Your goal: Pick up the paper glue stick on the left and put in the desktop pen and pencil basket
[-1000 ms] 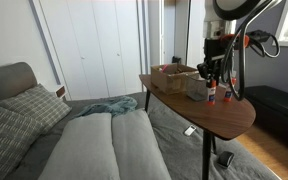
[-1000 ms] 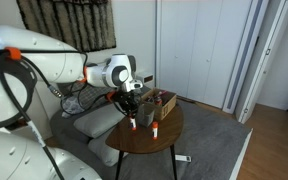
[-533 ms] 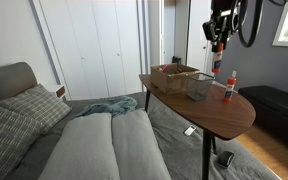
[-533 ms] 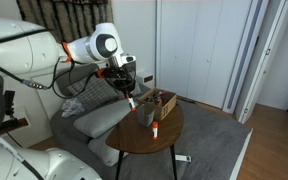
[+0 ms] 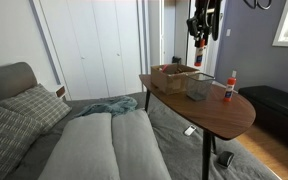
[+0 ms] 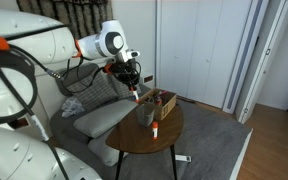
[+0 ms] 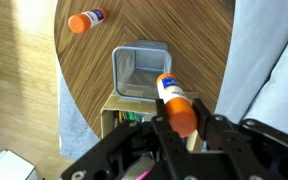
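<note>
Gripper [image 7: 184, 128] pinches the paper glue stick [image 7: 170, 90] — white tube, orange cap; dark label band.

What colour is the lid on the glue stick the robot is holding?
Orange-red, on the small white glue stick; the wrist view shows it best.

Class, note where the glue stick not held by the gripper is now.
The glue stick stands on the wooden table near its edge, apart from the mesh basket; in the wrist view it shows up-left of the basket.
</note>
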Controlling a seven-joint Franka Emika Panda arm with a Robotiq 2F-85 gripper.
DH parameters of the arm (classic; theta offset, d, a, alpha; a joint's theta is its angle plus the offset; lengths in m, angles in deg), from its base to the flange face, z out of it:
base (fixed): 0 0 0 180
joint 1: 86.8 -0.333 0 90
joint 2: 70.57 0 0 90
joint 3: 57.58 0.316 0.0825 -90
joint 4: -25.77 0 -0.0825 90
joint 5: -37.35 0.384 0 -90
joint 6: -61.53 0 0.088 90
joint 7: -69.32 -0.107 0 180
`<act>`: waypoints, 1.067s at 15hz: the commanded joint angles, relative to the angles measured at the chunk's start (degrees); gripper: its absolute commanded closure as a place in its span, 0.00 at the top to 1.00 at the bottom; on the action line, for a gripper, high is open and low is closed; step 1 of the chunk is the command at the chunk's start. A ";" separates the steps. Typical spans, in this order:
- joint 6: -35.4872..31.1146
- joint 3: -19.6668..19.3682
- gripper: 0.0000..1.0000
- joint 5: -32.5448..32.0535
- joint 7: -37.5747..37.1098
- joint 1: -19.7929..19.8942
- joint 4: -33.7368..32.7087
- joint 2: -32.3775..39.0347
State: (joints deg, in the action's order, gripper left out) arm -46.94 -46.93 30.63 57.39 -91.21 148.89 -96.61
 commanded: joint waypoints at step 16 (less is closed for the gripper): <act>-2.31 -3.77 0.08 -0.76 0.31 1.88 -1.54 10.47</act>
State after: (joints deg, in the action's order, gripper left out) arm -48.50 -49.75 28.23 57.40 -88.93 145.68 -86.41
